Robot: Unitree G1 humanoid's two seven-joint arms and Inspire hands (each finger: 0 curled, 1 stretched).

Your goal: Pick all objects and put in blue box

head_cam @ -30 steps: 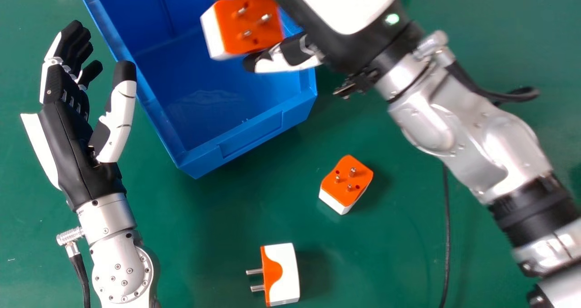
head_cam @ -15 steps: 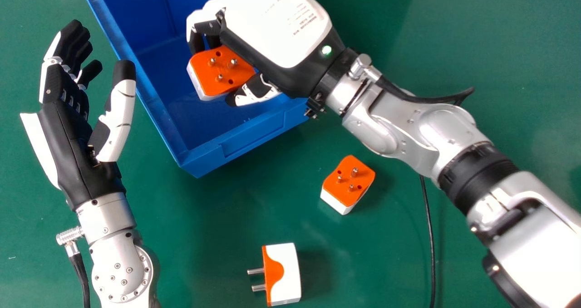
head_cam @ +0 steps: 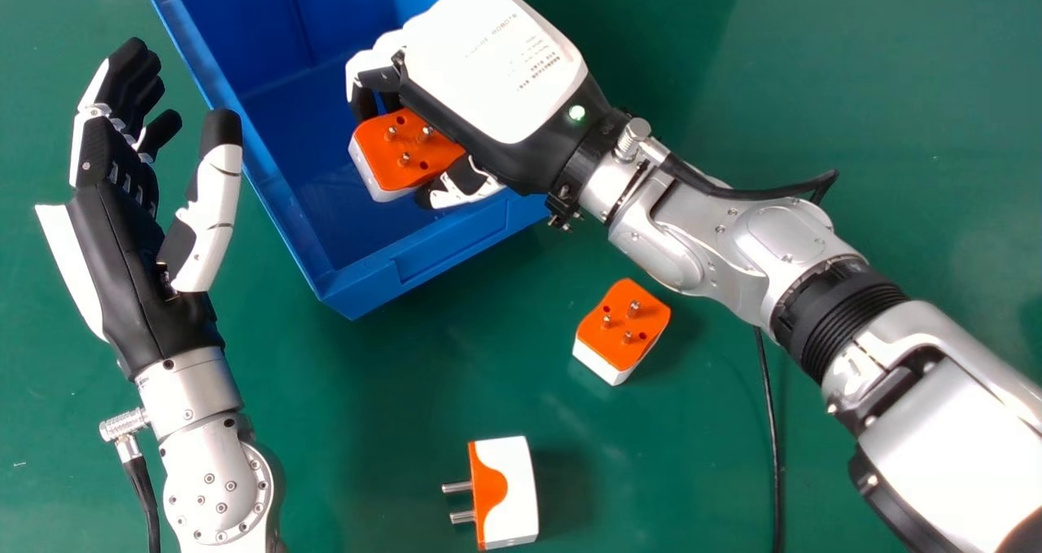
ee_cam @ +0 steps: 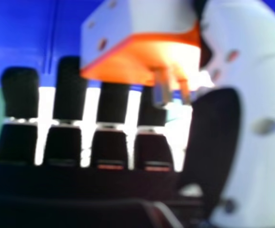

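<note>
Held adapter (head_cam: 387,158), orange and white, one: suspended within the outline of the blue box (head_cam: 452,243) in the head view, toward its near wall, pinned face turned up to the camera with three metal pins; whether it touches the box floor cannot be told. Right hand (head_cam: 496,72), one, black and white: fingers curled and thumb bent in, gripping the held adapter; the right hand view shows the piece pinched between thumb and fingertips, with blue behind. Small green light (head_cam: 577,113) lit near its wrist. Box: open-topped, set at an angle on the green table (head_cam: 366,406). Second adapter (head_cam: 623,329), orange and white: on the table outside the box, off its near right corner, pins up. Third adapter (head_cam: 519,492), same colours: on its side near the view's bottom edge, pins pointing left. Left hand (head_cam: 122,243), one, black and white: beside the box's left wall, fingers extended and relaxed, thumb raised apart, holding nothing. Black cable (head_cam: 772,431), one: on the table at the right, running from beneath the silver right arm (head_cam: 757,235) to the bottom edge
</note>
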